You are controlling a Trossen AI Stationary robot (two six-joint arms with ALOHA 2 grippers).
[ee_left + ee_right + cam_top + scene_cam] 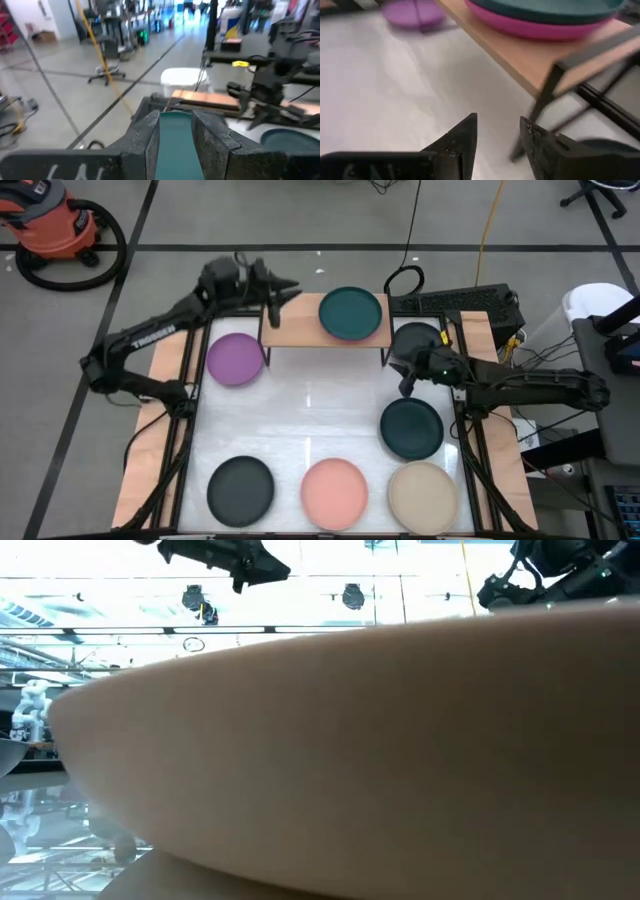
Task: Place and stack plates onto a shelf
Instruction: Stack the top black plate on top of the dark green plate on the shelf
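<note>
From above, the shelf [330,332] carries a teal plate [351,313] on its right half. The left gripper [283,288] hangs over the shelf's left end; the right gripper [407,385] sits by the shelf's right leg, beside a second teal plate [411,428] on the table. Purple plate [235,359], grey plate [240,488], pink plate [334,493] and beige plate [422,496] lie apart on the table.

Low view — the pink plate's rim fills most of the frame.

Left wrist: fingers [145,137] narrowly parted, empty.

Right wrist: fingers [462,137] parted, empty — a magenta plate [540,29] lies under the teal one.
</note>
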